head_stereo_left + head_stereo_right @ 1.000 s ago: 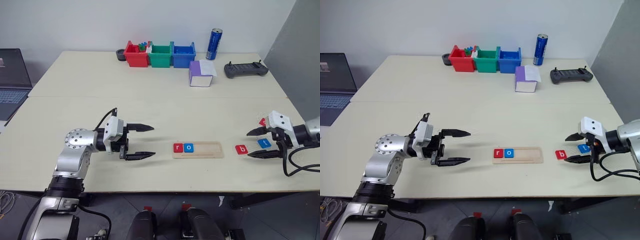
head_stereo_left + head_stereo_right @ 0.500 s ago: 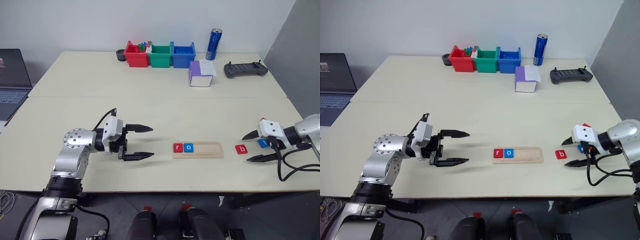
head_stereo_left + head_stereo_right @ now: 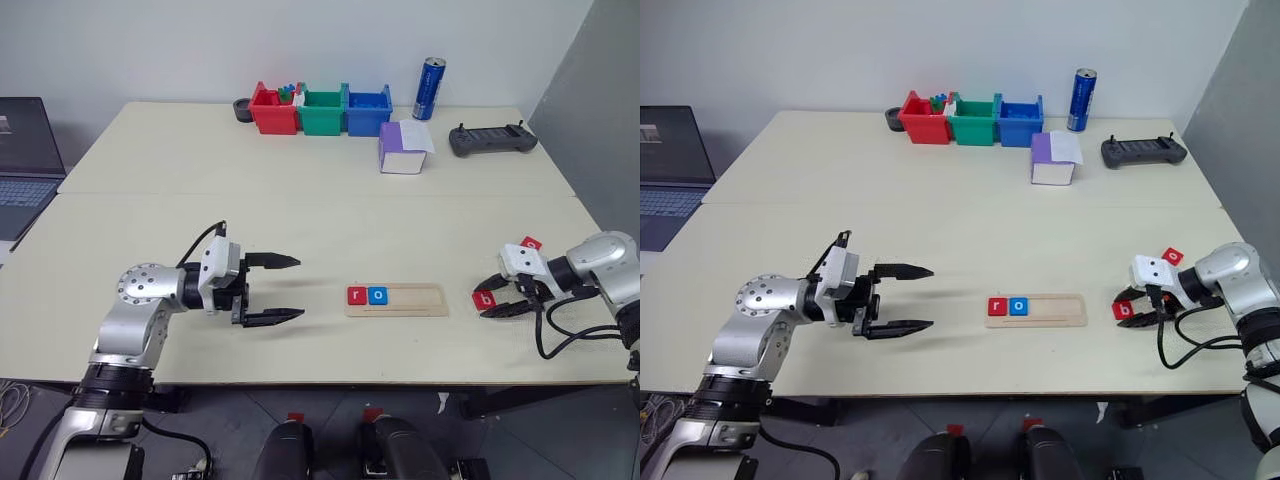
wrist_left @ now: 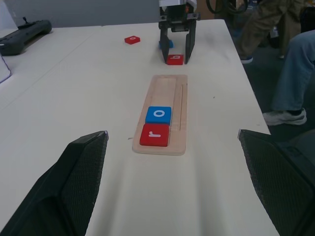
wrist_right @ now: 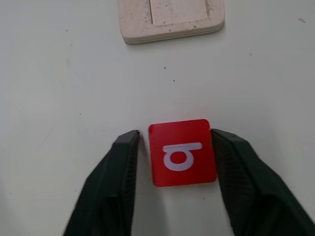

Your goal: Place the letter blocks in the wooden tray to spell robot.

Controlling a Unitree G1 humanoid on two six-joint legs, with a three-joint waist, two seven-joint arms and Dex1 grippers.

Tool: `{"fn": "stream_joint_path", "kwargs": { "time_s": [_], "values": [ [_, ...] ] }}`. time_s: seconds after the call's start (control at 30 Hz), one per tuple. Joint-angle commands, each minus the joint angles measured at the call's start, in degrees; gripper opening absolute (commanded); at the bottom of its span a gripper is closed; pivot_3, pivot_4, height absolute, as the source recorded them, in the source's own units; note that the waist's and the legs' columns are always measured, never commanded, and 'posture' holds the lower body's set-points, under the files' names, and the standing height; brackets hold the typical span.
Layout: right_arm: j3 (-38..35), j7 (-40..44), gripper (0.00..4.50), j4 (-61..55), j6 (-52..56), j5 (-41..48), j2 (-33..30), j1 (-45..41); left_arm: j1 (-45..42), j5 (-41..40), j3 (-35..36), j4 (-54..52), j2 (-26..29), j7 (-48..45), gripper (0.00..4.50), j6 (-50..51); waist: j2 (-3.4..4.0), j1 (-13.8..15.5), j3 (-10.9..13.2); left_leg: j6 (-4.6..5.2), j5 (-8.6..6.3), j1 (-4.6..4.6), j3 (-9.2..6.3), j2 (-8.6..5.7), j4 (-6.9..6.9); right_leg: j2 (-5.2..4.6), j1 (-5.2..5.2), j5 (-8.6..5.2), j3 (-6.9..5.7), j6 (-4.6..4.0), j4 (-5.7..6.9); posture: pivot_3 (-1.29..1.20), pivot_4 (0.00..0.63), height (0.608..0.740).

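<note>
- The right gripper [image 5: 172,196] has come down from above the loose tiles; its fingers [image 5: 118,182] now bracket the red "b" block [image 5: 182,152], nearly pinching it.
- That block, flat on the counter [image 3: 300,220] beside the wooden tray [image 3: 397,299], looks next after "r" and "o".
- The left gripper [image 3: 285,290] hangs spread.

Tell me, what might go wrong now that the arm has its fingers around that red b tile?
The right end effector straddles the red b tile lying flat on the table; its fingers may slide off the thin edges or nudge it askew. A blue tile and another red tile lie close by and could get knocked. In the wooden tray, the b must land beside the o without disturbing it.
</note>
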Motion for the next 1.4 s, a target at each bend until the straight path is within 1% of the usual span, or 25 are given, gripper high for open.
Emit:
{"fn": "stream_joint_path", "kwargs": {
  "time_s": [0.03,0.2,0.3,0.43,0.47,0.53,0.63,0.77,0.9,1.2,1.4],
  "values": [
    [0.3,5.0,1.47,1.4,-1.4,0.0,-0.7,-1.7,-0.3,-1.1,1.5,-1.1,0.7,-0.1,4.50,-0.8,0.00,0.0,0.0,0.00,0.00,0.00,0.00,0.00,0.00,0.00,0.00,0.00,0.00,0.00,0.00,0.00,0.150,0.740],
    [-1.5,5.0,1.47,-5.6,3.8,4.7,-0.8,-2.5,-0.6,-0.7,1.4,0.0,0.5,-0.5,4.50,-1.6,0.01,-0.1,0.0,0.00,0.00,0.00,0.00,0.01,0.01,0.00,0.00,0.00,0.00,0.00,0.02,0.00,0.150,0.740],
    [-4.4,4.2,1.47,-19.0,13.5,8.6,-1.4,-1.8,-0.8,-0.5,1.4,1.0,0.5,-0.8,4.50,-2.4,0.04,-0.2,0.0,-0.01,0.00,0.01,0.01,0.03,0.00,0.01,-0.02,0.00,0.00,0.00,0.05,0.00,0.150,0.740],
    [-6.8,-3.1,1.47,-39.7,32.5,13.0,0.2,0.3,-0.3,-0.4,1.1,1.5,0.4,-1.2,4.50,-3.1,0.05,-0.1,0.0,-0.01,0.00,0.01,-0.02,0.07,-0.01,0.01,-0.04,0.00,-0.05,0.00,0.07,0.00,0.150,0.740],
    [-6.6,-4.9,1.47,-43.4,35.1,12.8,1.2,1.3,-0.2,-0.2,0.9,1.7,0.3,-1.3,4.50,-3.4,0.04,-0.1,0.0,-0.01,0.00,0.00,-0.05,0.08,-0.01,0.01,-0.04,0.00,-0.07,0.00,0.07,0.00,0.150,0.740],
    [-5.0,-7.0,1.47,-47.9,36.4,10.6,2.9,3.8,-0.1,0.4,0.3,2.1,0.0,-1.3,4.50,-4.1,0.00,0.1,0.0,-0.01,0.00,0.00,-0.07,0.08,-0.01,0.00,-0.02,0.00,-0.09,0.00,0.04,0.00,0.150,0.740],
    [-3.0,-10.0,1.47,-46.9,36.4,6.0,5.8,5.3,-0.4,0.6,-0.1,2.2,-0.6,-1.1,4.50,-4.3,0.00,0.2,0.0,0.00,-0.01,-0.05,-0.06,0.02,0.02,-0.04,-0.02,0.00,-0.07,0.00,0.01,0.00,0.150,0.740],
    [-1.7,-12.6,1.47,-43.0,37.1,2.5,9.8,3.2,-0.3,0.7,-0.2,2.4,-0.8,-1.2,4.50,-4.7,0.00,0.1,0.0,0.01,-0.01,-0.08,-0.01,-0.01,0.08,-0.07,-0.03,0.00,-0.04,0.00,0.01,0.00,0.150,0.740],
    [-0.8,-13.2,1.47,-39.8,36.0,0.2,13.3,1.6,-0.2,0.8,-0.4,2.3,-0.9,-1.0,4.50,-4.9,0.00,-0.1,0.0,0.01,0.00,-0.04,-0.02,0.03,0.04,-0.03,-0.05,0.00,-0.05,0.00,0.04,0.00,0.150,0.740],
    [0.4,-12.4,1.47,-35.3,32.9,-4.7,15.5,1.0,0.7,0.4,0.3,0.7,-0.2,0.0,4.50,-4.2,0.00,0.0,0.0,0.01,-0.01,-0.06,-0.03,0.02,0.03,-0.03,-0.04,0.00,-0.06,0.00,0.04,0.00,0.150,0.740],
    [0.1,-12.1,1.47,-32.4,31.3,-6.1,16.7,0.0,0.9,0.2,0.2,-0.8,0.1,1.0,4.50,-3.2,0.00,-0.1,0.0,0.01,-0.01,-0.05,-0.03,0.02,0.03,-0.03,-0.04,0.00,-0.06,0.00,0.04,0.00,0.150,0.740]
  ]
}}
